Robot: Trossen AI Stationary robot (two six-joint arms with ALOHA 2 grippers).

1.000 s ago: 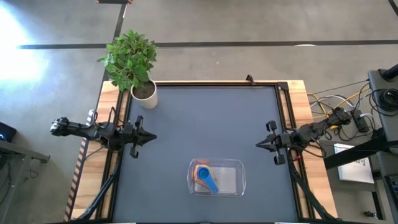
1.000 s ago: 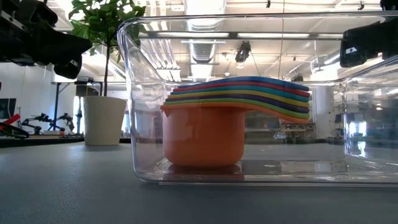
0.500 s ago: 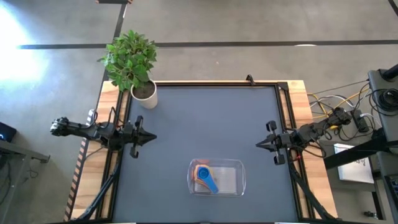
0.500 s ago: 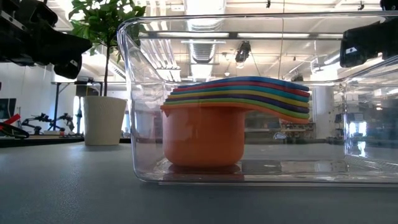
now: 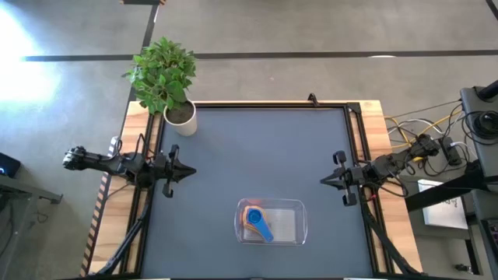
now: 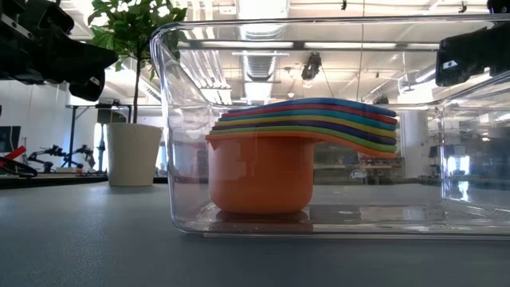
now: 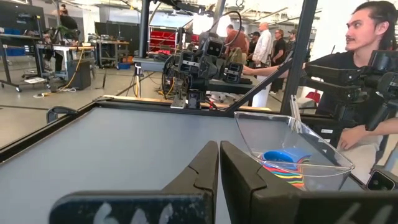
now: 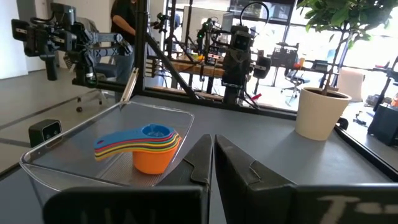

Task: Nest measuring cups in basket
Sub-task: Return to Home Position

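Observation:
The measuring cups (image 6: pixel 303 151) stand stacked one inside another, orange outermost and blue on top (image 5: pixel 257 222), on the floor of the clear basket (image 5: pixel 299 222) near the table's front edge. The stack shows in the right wrist view (image 8: pixel 149 149) and the left wrist view (image 7: pixel 286 165) too. My left gripper (image 5: pixel 191 172) hovers shut at the table's left edge, pointing level toward the middle. My right gripper (image 5: pixel 323 181) hovers shut at the right edge, pointing back at it. Neither touches anything.
A white pot with a green plant (image 5: pixel 175 109) stands at the table's far left corner. A raised black frame (image 5: pixel 272 105) runs round the dark table top. People stand and sit beyond the table (image 7: pixel 367 56).

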